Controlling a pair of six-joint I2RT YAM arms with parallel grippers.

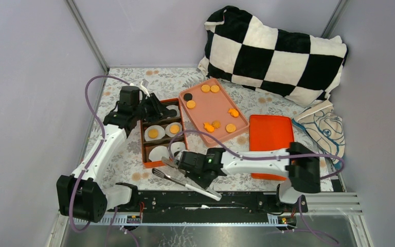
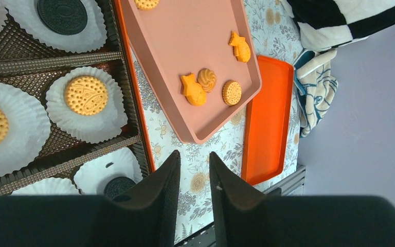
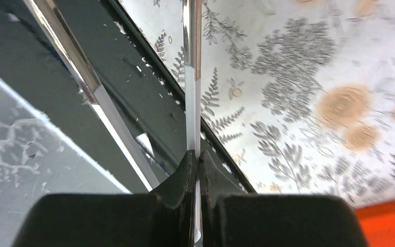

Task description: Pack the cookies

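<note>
Eight cookies [image 1: 216,124] on the pink tray [image 1: 213,105] — seven orange, one black

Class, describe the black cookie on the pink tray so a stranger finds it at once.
Find the checkered pillow at the back; the pink tray lies before it. At its left corner sits the black cookie, the tray's only dark one.

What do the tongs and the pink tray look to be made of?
The tongs look like polished metal with white plastic handles: the metal is mirror-bright, with sharp reflections. The pink tray is probably plastic with a matte finish: even colour, only a soft sheen, rounded rim.
</note>
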